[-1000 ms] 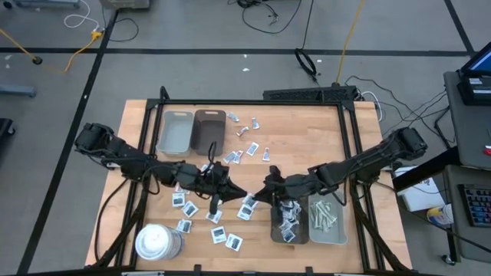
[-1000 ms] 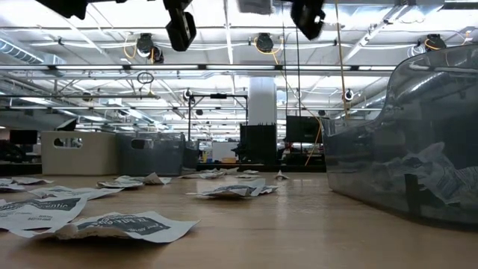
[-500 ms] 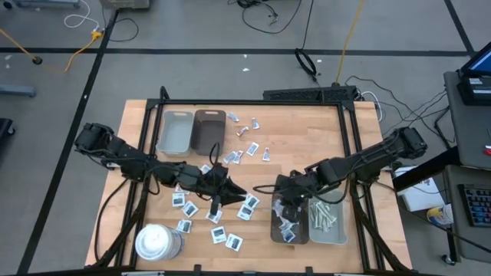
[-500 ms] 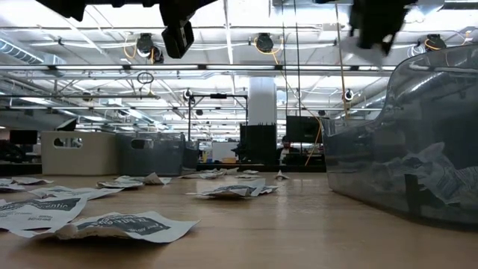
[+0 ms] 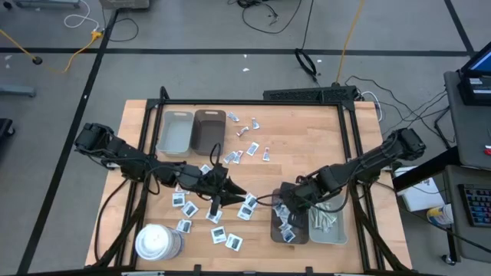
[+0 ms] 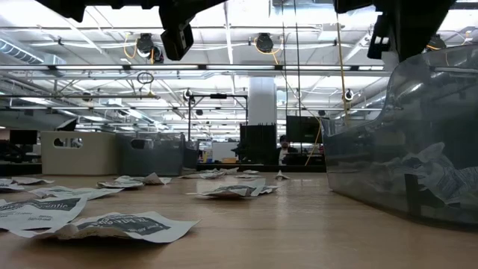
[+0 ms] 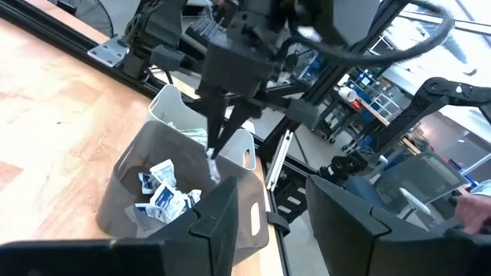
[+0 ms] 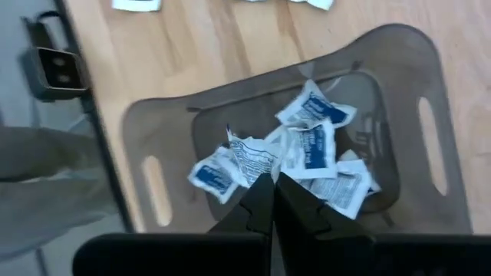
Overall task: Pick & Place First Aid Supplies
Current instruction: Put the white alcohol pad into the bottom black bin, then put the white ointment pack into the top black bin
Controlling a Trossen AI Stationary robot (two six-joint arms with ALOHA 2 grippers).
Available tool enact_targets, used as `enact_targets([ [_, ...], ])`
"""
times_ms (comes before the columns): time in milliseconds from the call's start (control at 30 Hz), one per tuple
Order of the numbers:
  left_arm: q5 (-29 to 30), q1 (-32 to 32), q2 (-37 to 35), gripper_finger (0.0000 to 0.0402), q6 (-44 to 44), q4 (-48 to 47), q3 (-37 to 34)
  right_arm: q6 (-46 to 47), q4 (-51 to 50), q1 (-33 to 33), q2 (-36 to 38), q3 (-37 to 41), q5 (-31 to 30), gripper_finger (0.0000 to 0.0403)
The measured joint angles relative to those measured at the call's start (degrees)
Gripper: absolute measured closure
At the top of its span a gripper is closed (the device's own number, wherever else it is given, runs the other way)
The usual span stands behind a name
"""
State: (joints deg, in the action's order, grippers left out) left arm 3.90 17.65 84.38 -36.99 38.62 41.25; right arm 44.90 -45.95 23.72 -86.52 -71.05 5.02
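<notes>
My right gripper (image 8: 270, 201) has its fingers pinched on a white packet (image 8: 247, 159), dark bin (image 8: 399, 54) directly beneath. My left gripper (image 7: 265, 222), fingers parted and empty, hovers over bench packets (image 5: 184, 201).

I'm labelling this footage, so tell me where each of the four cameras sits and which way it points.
High view: overhead, straight down on the table; both arms show.
Low view: tabletop height, level across scattered packets into the room; grippers hang above.
Left wrist view: on the left arm, facing the right gripper; own fingers below.
Right wrist view: on the right arm, looking down past the right gripper's fingers.
Both wrist views share the dark tray of packets.
</notes>
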Motion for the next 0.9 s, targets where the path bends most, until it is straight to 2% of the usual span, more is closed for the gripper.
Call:
enact_targets([
  [233,0.0,0.0,0.0,0.0243,0.0,-0.76,0.0,1.35,4.84,1.65,0.11,5.5,-0.71,0.0403],
  [533,0.02,0.0,-0.02,0.0243,-1.18,-1.85,0.0,0.72,16.01,1.99,0.11,12.22,-0.42,0.0399],
  [667,-0.03,0.0,0.0,0.0243,-2.45,-2.16,0.0,-2.69,19.75,1.99,0.13,12.29,-0.29,0.0359],
  [900,-2.65,0.0,0.0,0.0243,-2.56,-2.92,0.0,-2.34,21.29,0.63,0.64,12.29,0.37,0.0246],
])
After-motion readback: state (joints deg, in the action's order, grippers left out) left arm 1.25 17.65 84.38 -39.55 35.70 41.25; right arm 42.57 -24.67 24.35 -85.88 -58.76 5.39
